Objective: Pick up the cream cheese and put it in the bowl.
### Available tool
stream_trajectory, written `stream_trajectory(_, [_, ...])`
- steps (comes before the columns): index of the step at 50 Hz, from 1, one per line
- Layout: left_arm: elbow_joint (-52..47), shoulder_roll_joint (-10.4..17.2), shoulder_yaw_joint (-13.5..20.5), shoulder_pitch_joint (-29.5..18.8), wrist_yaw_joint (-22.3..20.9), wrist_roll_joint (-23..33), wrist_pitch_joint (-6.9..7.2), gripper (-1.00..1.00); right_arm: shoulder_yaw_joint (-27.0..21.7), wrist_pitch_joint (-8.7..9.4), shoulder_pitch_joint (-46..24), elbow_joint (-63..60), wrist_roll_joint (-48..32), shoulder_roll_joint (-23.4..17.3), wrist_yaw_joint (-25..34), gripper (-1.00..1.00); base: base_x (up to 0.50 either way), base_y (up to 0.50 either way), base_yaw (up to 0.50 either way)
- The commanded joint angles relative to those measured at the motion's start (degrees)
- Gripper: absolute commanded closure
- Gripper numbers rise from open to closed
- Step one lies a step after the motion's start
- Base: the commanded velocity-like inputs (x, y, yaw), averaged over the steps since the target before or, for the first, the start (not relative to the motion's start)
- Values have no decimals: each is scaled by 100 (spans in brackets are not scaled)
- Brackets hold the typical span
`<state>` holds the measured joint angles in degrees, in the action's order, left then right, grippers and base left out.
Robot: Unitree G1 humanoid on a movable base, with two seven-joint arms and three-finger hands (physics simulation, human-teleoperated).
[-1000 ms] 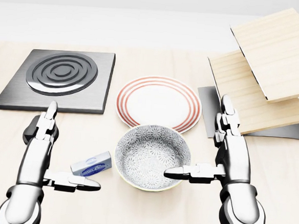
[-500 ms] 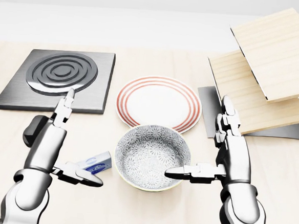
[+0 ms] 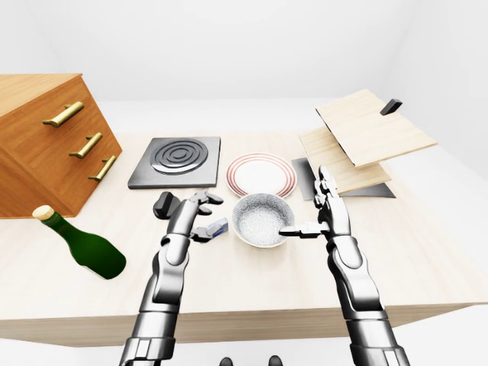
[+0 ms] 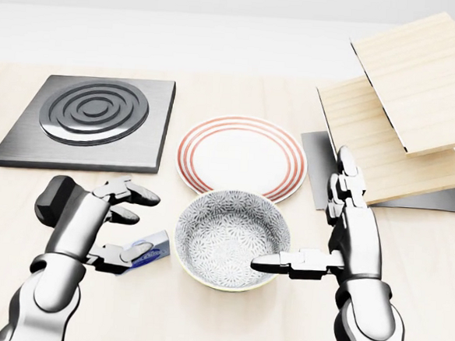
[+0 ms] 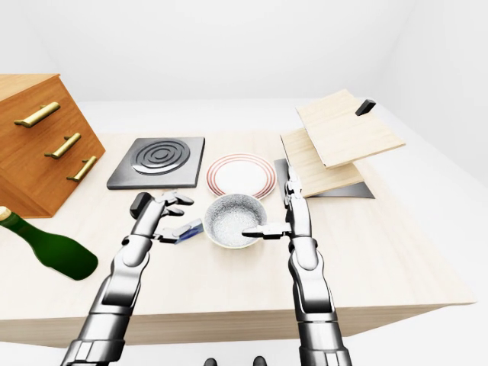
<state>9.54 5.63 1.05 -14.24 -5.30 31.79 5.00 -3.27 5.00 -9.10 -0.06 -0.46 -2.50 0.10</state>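
The left hand (image 4: 106, 224) has turned over since half a second ago: then one finger pointed up toward the hob and a thumb lay flat, now its fingers (image 4: 128, 193) curl across and above the cream cheese (image 4: 148, 251), with the thumb tucked against the box's near edge. The fingers stand spread around the box rather than pressed on it; whether they touch it cannot be told. The cream cheese, a small white and blue box, lies flat on the pale wood surface (image 4: 225, 319) where it lay before, just left of the bowl (image 4: 233, 239) in the head view and partly hidden beneath the hand.

The right hand (image 4: 328, 240) has not moved. It is spread and empty, two fingers pointing up the view and its thumb reaching left over the bowl's right rim. The patterned grey bowl sits between the two hands, holding nothing.

Just above the bowl is a white plate (image 4: 242, 156) with red rings. To the upper left is a dark hob (image 4: 90, 120); to the upper right, tilted wooden boards (image 4: 403, 112) rest on a dark base. In the left-eye view, a green bottle (image 3: 82, 242) stands upright at far left, below a wooden drawer cabinet (image 3: 46, 141).
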Motion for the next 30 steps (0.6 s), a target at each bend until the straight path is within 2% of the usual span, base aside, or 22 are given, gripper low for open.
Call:
stream_trajectory(1, [116,-10,-20,-92,-34,-225,0,0,-8,0,-29,-73,13,-7,-18,-100,0,0,0])
stream_trajectory(8, [334,-14,-33,-113,45,-210,0,-15,-3,0,-7,-111,11,-4,-23,-100,0,0,0])
stream_trajectory(22, [634,-13,-55,-164,145,-163,0,-8,-1,0,-2,-91,5,-3,-15,-100,0,0,0])
stream_trajectory(30, [1097,40,-5,-345,293,-232,0,-3,10,0,7,-119,-6,3,-19,-100,0,0,0])
